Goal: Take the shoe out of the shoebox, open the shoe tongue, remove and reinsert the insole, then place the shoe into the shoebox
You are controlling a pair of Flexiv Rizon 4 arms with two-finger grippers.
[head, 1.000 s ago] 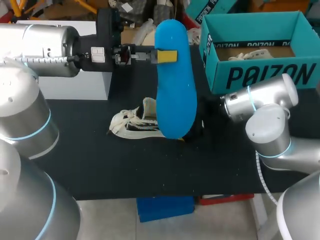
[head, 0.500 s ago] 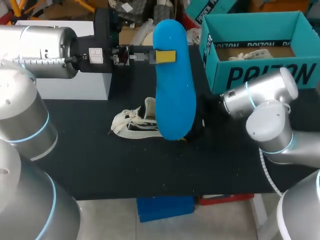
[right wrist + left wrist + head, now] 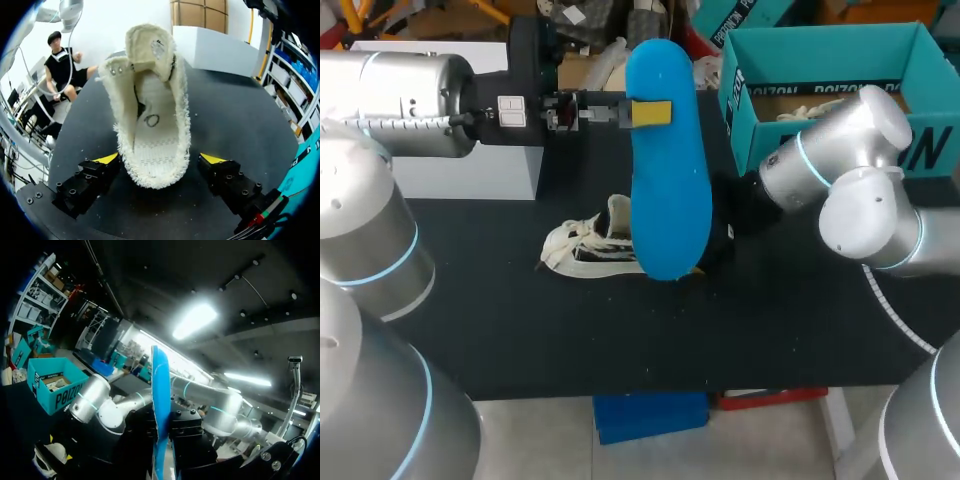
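My left gripper (image 3: 651, 112) is shut on the blue insole (image 3: 670, 180) and holds it upright above the table; in the left wrist view the insole (image 3: 161, 405) stands edge-on between the black fingers. The white shoe (image 3: 585, 245) lies on the black table, partly hidden behind the insole. Seen from the right wrist, the shoe (image 3: 150, 110) has its tongue raised and its mouth facing the camera, with no insole inside. My right gripper (image 3: 160, 159) is open, one yellow tip on each side of the heel without touching it. The head view hides that gripper behind the insole.
The teal shoebox (image 3: 840, 150) stands open at the back right with another white shoe inside, close behind my right arm (image 3: 820, 165). A white box (image 3: 470, 175) sits at the back left under my left arm. The table's front edge (image 3: 620, 385) runs below the shoe.
My right gripper has opened wider around the heel, and the right arm's elbow has risen toward the shoebox. The left arm with the insole shifted slightly left, then held still.
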